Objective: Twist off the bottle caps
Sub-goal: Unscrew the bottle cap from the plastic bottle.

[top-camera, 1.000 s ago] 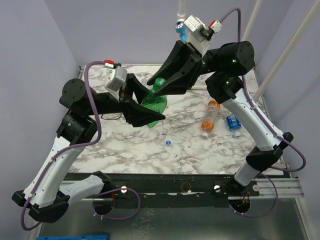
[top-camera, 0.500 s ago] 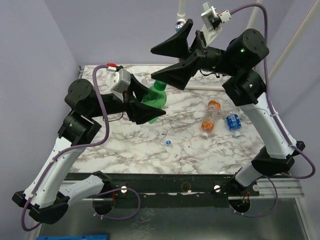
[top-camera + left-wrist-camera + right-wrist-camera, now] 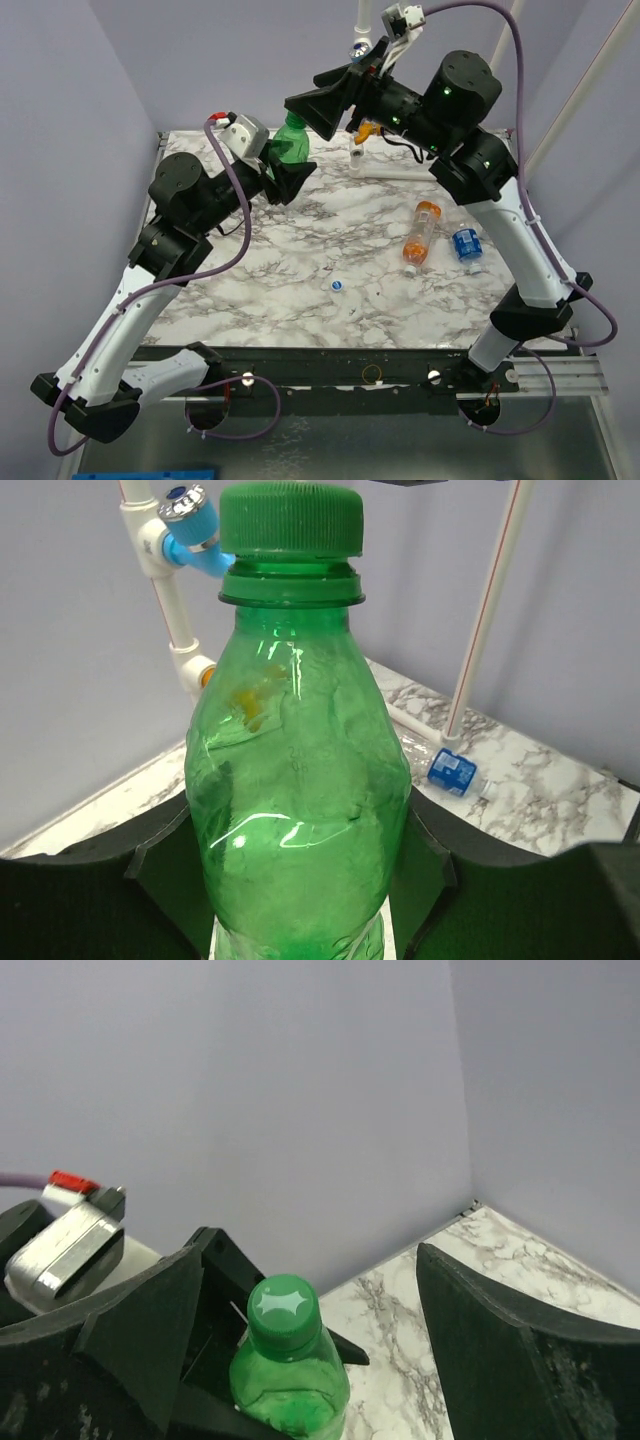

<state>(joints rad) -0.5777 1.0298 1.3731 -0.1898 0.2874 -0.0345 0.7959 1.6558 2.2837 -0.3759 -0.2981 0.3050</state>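
Observation:
My left gripper (image 3: 285,168) is shut on the body of the green bottle (image 3: 292,140), holding it upright above the table's back left. In the left wrist view the green bottle (image 3: 300,800) fills the frame between my black fingers (image 3: 425,855), and its green cap (image 3: 290,518) sits on the neck. My right gripper (image 3: 320,92) hangs open just above and to the right of the bottle. In the right wrist view the cap (image 3: 284,1310) lies between the spread fingers (image 3: 500,1340), touching neither. A small loose cap (image 3: 337,285) lies on the marble.
An orange bottle (image 3: 420,232) and a blue-labelled bottle (image 3: 466,245) lie on the table's right side; the blue-labelled bottle (image 3: 455,772) also shows behind the green one. A white pipe with a blue fitting (image 3: 358,45) stands at the back, and slanted white poles are at the right.
My right gripper opened off the green bottle's cap and swung toward the back. My left arm carried the bottle toward the back, turning it more upright.

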